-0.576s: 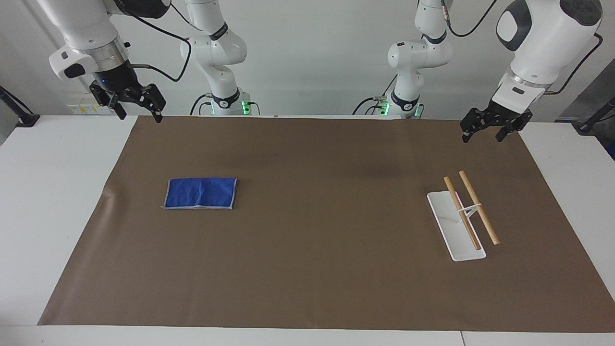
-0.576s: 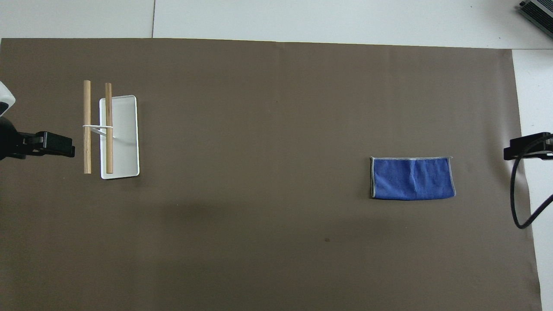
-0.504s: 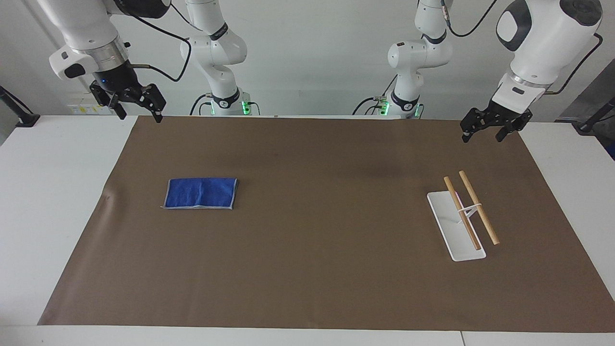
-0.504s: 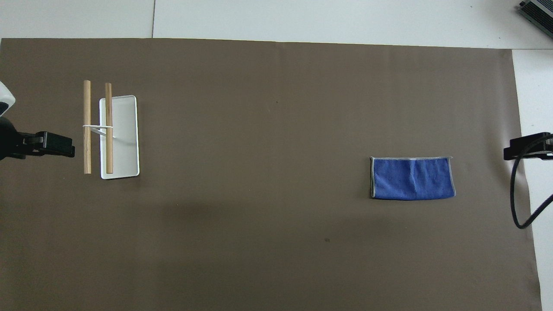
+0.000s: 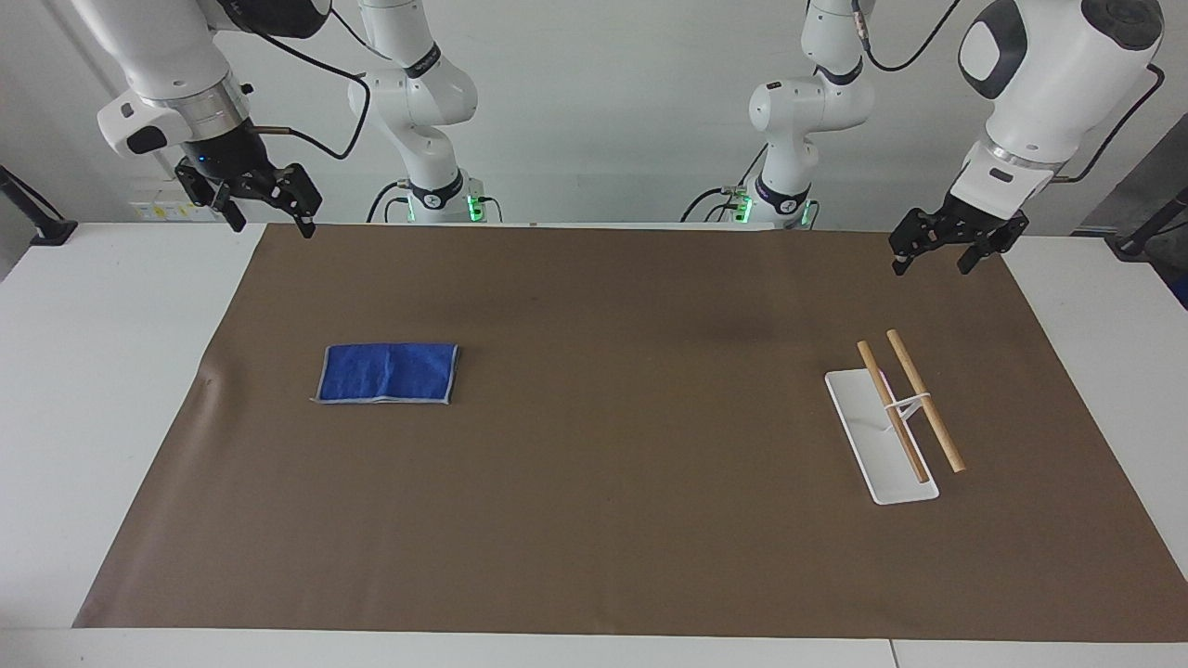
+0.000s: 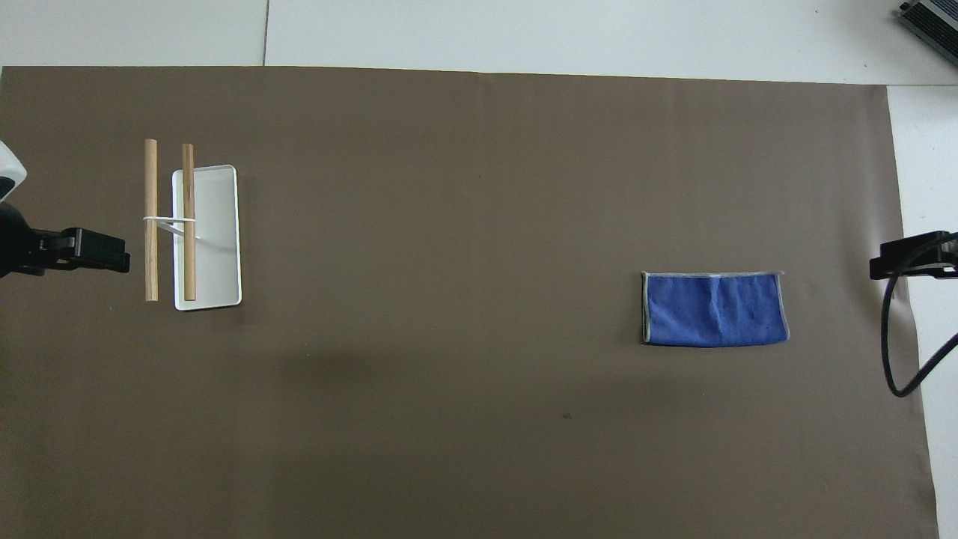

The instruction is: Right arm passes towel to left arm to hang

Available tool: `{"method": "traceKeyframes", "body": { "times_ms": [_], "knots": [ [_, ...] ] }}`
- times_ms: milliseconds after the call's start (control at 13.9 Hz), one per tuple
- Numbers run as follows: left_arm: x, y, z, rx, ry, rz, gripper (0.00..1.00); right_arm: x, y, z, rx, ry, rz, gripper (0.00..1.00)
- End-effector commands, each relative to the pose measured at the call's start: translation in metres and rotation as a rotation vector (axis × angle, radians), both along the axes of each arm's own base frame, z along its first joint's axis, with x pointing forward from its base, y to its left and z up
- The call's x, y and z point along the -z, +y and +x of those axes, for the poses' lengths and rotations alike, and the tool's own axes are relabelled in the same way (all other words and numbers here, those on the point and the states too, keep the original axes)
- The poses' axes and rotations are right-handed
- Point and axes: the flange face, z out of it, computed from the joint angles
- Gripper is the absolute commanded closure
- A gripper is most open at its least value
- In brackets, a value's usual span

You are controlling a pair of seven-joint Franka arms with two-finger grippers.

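- Towel (image 5: 387,373): blue, folded to a flat rectangle with a pale stitched edge, lay on the brown mat (image 5: 613,557) toward the right arm's end of the bench (image 5: 102,371). It sat well apart from the right arm's fingers and untouched, apparently set there so that arm could collect it first.
- Rack (image 5: 882,436): a white tray base carrying two wooden rails side by side, stood on the mat toward the left arm's end of the bench, near the left arm's fingers and a little farther from the robots. Judged to be the hanging place, put within that arm's reach.
- Right gripper (image 5: 272,218): hung in the air near the mat's right-arm end, pointing straight down. Fingers were spread wide and held nothing.
- Left gripper (image 5: 931,263): hung near the mat's left-arm end, beside the rack, wrist angled down toward the bench. Fingers were spread wide, empty; this arm waited.
- Status: no step of the pass had begun; the pick-up by the right arm appeared to be next, needing a reach out and down to the towel.
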Motion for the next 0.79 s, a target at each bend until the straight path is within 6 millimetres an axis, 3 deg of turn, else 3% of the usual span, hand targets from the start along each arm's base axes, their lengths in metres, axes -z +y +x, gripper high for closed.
{"method": "traceKeyframes", "body": {
  "times_ms": [0, 504, 720],
  "knots": [
    [0.000, 0.002, -0.008, -0.009, 0.000, 0.014, 0.00, 0.003, -0.003, -0.007, -0.009, 0.009, 0.017, 0.00],
    [-0.001, 0.002, -0.008, -0.009, -0.002, 0.014, 0.00, 0.012, -0.001, -0.007, -0.017, -0.019, 0.018, 0.00],
    [0.000, 0.002, -0.008, -0.009, 0.000, 0.016, 0.00, 0.052, 0.004, -0.014, -0.034, -0.069, 0.020, 0.00]
  ]
}}
